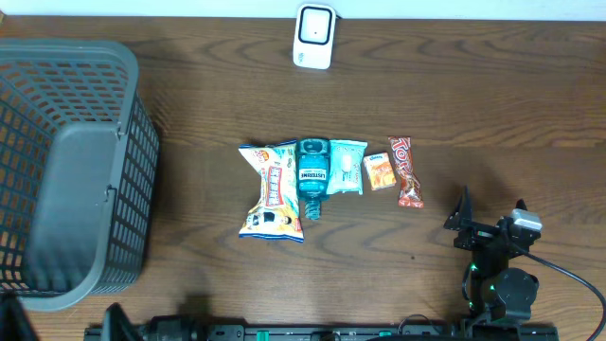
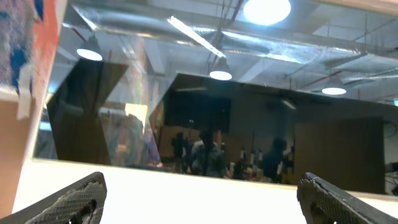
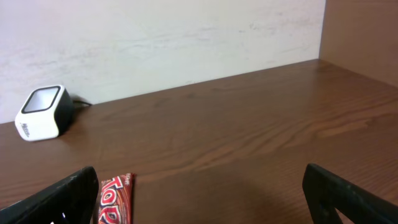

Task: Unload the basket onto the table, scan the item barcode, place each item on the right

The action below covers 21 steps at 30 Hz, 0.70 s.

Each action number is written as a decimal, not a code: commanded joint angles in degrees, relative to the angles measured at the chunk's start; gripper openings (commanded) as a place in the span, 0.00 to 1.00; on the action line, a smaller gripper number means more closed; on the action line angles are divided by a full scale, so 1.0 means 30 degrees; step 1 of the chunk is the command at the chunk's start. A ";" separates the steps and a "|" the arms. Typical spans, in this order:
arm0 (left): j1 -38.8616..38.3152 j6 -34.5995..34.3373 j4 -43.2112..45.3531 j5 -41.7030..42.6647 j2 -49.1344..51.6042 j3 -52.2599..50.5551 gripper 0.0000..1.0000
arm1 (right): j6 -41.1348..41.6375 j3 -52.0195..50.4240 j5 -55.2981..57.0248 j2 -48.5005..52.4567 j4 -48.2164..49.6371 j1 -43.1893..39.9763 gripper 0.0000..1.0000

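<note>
Five items in row at centre, none lifted: snack bag [image 1: 270,189], mouthwash bottle [image 1: 312,173], wipes pack [image 1: 348,167], orange packet [image 1: 380,172], candy bar [image 1: 408,172]. Scanner [image 1: 313,36] well apart, at far edge. Right gripper [image 1: 490,216] spread wide, empty, near candy bar. Left gripper [image 2: 202,196] spread wide, empty, pointing upward. Risks: items touch, so grab may drag neighbour; flat wrapper may slip; barcode may face away from scanner.

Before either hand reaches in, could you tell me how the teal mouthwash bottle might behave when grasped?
The mouthwash bottle lies on its side, so a nudge may roll it. Its plastic body likely stays stiff, though probably slippery.
</note>
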 commanded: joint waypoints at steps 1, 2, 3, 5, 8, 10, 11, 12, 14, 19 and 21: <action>-0.0095 -0.0750 0.0430 0.0576 -0.1202 -0.1450 0.98 | -0.0277 -0.0015 -0.0044 -0.0015 -0.0073 0.0007 0.99; -0.0182 -0.0750 0.0707 0.0532 -0.1515 -0.1851 0.98 | -0.0277 -0.0015 -0.0044 -0.0015 -0.0073 0.0007 0.99; -0.0299 -0.0750 0.0976 0.0532 -0.1574 -0.2193 0.98 | -0.0277 -0.0015 -0.0044 -0.0015 -0.0073 0.0007 0.99; -0.0656 -0.0750 0.1246 0.0532 -0.1501 -0.2557 0.98 | -0.0277 -0.0015 -0.0044 -0.0015 -0.0073 0.0007 0.99; -0.1049 -0.0750 0.1450 -0.0372 -0.1552 -0.3344 0.98 | -0.0277 -0.0015 -0.0044 -0.0015 -0.0080 0.0007 0.99; -0.1064 -0.0750 0.2178 -0.1741 -0.1552 -0.4124 0.98 | -0.0277 -0.0015 -0.0036 -0.0015 -0.0066 0.0007 0.99; -0.1064 -0.0750 0.2463 -0.2368 -0.1552 -0.4488 0.98 | -0.0277 -0.0015 -0.0044 -0.0015 -0.0066 0.0007 0.99; -0.1064 -0.0750 0.2725 -0.2900 -0.1552 -0.4896 0.98 | -0.0284 -0.0015 -0.0036 -0.0015 -0.0066 0.0007 0.99; -0.1064 -0.0750 0.2943 -0.3672 -0.1552 -0.5850 0.98 | -0.0277 -0.0015 -0.0044 -0.0015 -0.0073 0.0007 0.99; -0.1064 -0.0758 0.4328 -0.3789 -0.1537 -0.7781 0.98 | -0.0277 -0.0015 -0.0044 -0.0015 -0.0073 0.0007 0.99; -0.1064 -0.0758 0.5901 -0.3789 -0.1472 -0.8429 0.98 | -0.0277 -0.0015 -0.0044 -0.0015 -0.0066 0.0007 0.99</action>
